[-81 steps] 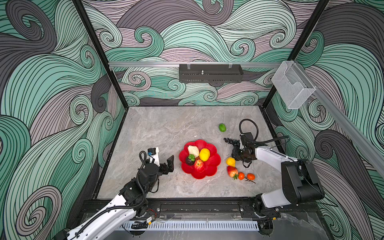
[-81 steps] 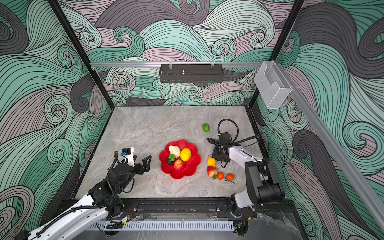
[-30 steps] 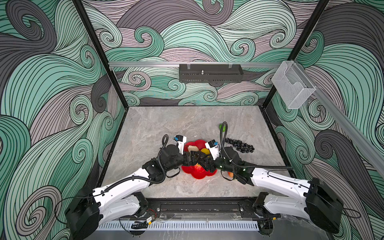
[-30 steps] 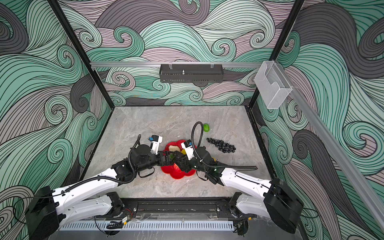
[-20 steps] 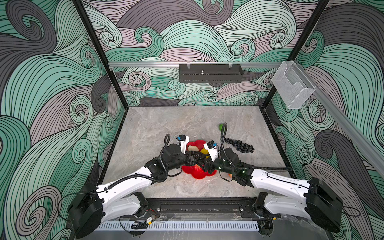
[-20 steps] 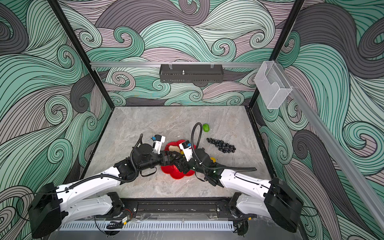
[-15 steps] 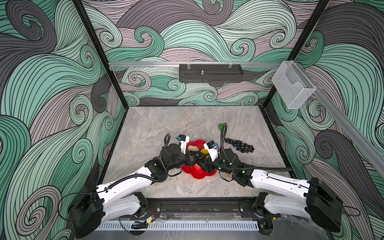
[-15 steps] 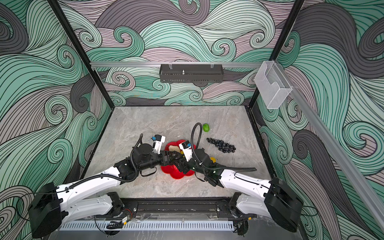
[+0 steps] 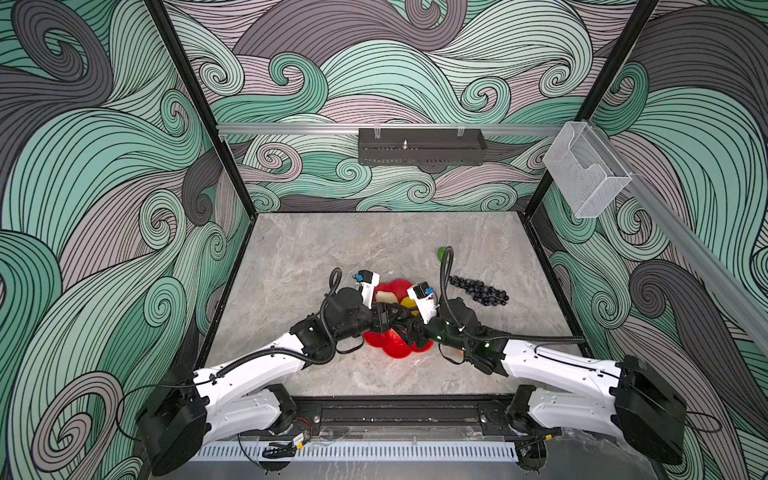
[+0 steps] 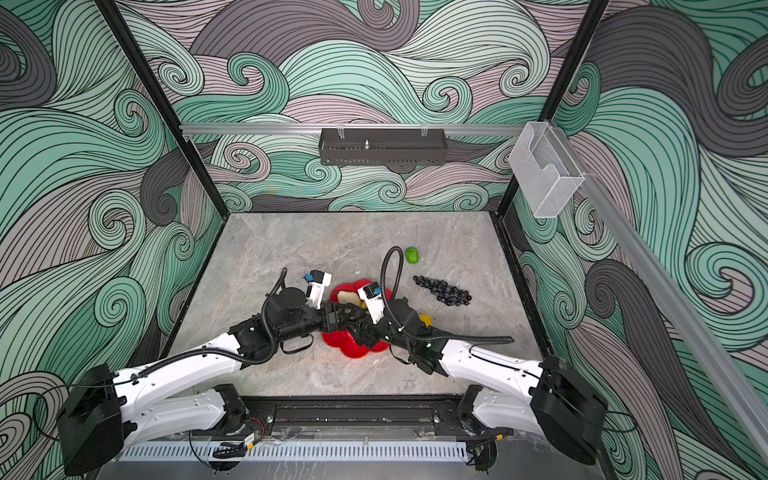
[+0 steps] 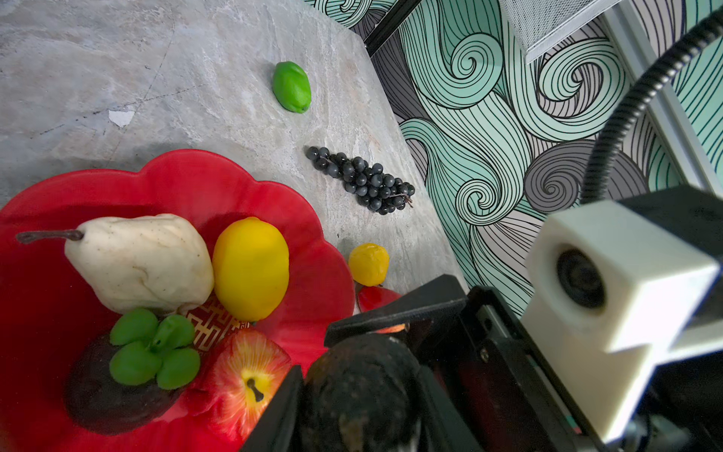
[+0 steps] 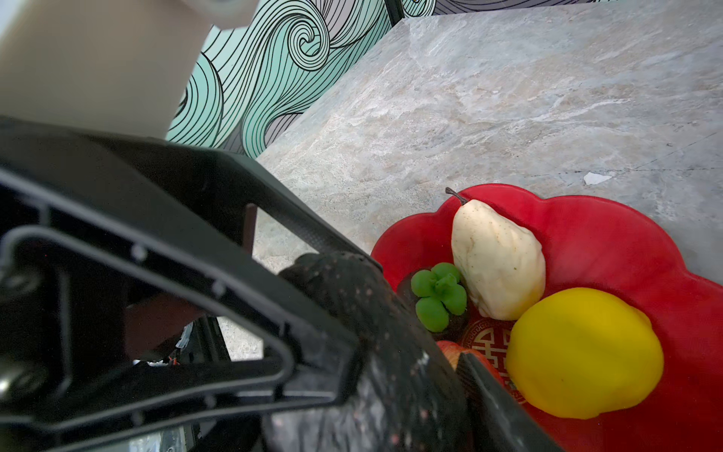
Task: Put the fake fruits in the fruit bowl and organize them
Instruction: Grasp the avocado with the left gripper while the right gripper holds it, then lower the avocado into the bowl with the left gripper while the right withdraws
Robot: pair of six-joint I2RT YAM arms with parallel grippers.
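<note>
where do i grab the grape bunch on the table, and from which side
Grip the grape bunch across its thicker middle, coming straight down from above. It lies flat on the table, long and tapered, with bare surface along both long sides, so closing across the short width should catch several grapes; the thin tip would probably slip.

Both top views look from high above the front edge, down and toward the back wall, wide enough to take in the whole table. They share nearly the entire scene, offset slightly sideways.

The left wrist view sits close over the bowl, facing across it to the lime and grapes. The right wrist view, equally close, faces across the bowl toward the left side wall. Both wrist views share the pear and the lemon in the bowl.
</note>
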